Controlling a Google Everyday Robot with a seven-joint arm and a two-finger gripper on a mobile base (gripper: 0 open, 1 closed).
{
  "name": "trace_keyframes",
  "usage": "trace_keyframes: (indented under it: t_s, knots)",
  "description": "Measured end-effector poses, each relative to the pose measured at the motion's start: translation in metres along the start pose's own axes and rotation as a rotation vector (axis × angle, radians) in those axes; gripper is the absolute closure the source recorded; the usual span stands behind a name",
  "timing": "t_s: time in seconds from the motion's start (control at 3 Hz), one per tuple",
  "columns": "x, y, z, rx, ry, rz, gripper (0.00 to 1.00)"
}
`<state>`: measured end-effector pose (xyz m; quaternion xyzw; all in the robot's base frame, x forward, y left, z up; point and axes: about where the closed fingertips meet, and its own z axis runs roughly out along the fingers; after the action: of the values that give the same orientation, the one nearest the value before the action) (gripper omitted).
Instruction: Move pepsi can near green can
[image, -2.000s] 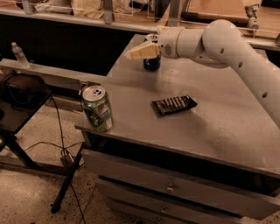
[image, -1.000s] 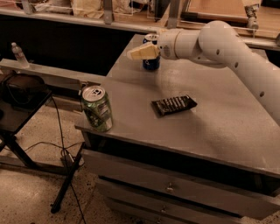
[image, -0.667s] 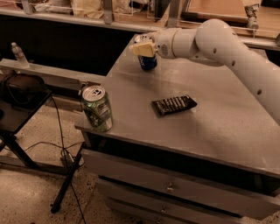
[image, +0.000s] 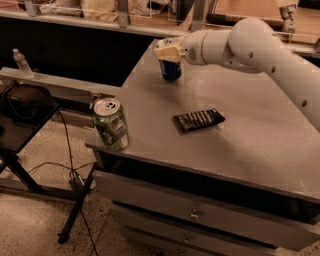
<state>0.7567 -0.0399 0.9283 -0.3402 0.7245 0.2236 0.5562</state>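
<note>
the pepsi can (image: 171, 71) stands up straight at the far end of the tabletop (image: 250, 135), close to the left edge. the hand (image: 167, 52) reaches in from the right, with its fingers around the can's upper sides. i cannot tell if the hand is pinching the can or just sitting around it. the green can (image: 111, 125) stands at the near left corner, well apart from the pepsi can. a flat dark packet (image: 198, 120) lies near the middle of the tabletop.

a can like this is probably light, more so if it is empty. its thin metal sides look smooth and a bit slippery, and they would dent if squeezed too hard. i think the best place to hold it is high on the round sides, just under the rim, firm but gentle. it is tall and narrow, so it could tip if put down crooked. the green can is right by the edge, so a bump could knock it off.
</note>
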Motion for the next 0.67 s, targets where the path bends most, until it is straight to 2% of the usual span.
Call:
trace_keyframes:
  t_s: [0.33,0.67]
  knots:
    - [-0.009,-0.010,-0.026,-0.018,-0.061,0.045,1.00]
    - [-0.028,-0.013,-0.087,0.019,-0.173,0.059,1.00]
